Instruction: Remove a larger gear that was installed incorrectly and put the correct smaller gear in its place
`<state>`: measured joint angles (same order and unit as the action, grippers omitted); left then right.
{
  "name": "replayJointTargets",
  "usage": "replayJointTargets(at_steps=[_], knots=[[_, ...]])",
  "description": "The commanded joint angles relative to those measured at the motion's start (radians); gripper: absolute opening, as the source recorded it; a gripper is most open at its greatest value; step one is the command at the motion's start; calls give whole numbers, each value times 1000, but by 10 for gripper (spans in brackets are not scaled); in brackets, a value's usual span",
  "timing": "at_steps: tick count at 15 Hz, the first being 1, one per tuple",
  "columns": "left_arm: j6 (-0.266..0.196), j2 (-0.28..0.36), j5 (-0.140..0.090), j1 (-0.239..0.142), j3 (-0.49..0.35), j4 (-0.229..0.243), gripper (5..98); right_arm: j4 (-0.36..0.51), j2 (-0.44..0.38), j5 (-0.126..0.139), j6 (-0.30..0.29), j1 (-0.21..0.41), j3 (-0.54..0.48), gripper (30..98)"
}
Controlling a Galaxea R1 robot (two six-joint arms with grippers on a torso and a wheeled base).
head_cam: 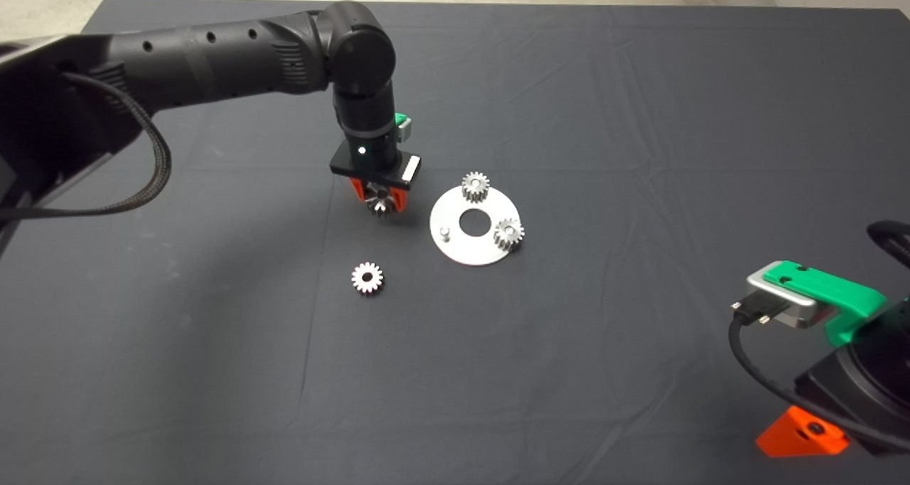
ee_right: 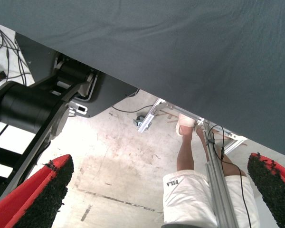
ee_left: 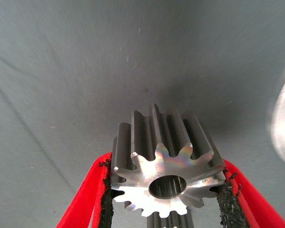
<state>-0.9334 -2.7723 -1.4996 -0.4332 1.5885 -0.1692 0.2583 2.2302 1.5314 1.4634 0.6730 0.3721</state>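
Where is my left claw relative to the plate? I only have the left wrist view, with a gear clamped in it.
Observer: In the head view the left claw, holding the larger gear, is beside the round plate, just off the plate's edge on the left arm's side.
Operator: Is a peg free?
Observer: Yes, one bare peg; two gears sit on the plate.
Operator: And the smaller gear?
Observer: It lies flat on the mat at, apart from the plate.
Operator: The other arm?
Observer: The right claw is parked at the lower right edge, open.
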Motion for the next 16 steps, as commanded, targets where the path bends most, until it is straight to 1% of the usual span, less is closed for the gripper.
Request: replayJointTargets(at_steps=[1,3,9,12,13,14,16], knots=[[2,11,-14,-12,-4,-3,442,-27,1,105,-2,13,-4,968],[2,15,-14,-6,-4,-3,441,-27,1,105,-2,13,-4,968],[4,24,-16,-4,-15,-3,441,-27,1,105,-2,13,-4,968],[4,26,-16,-4,-15,-3,458,-27,1,104,-3,13,-4,968],[4,27,-16,3,-15,-4,458,-27,1,104,-2,13,-4,968],[4,29,-20,5,-16,-4,482,-27,0,104,-2,13,-4,968],[4,38,-24,5,-16,-5,487,-27,0,104,-2,13,-4,968]])
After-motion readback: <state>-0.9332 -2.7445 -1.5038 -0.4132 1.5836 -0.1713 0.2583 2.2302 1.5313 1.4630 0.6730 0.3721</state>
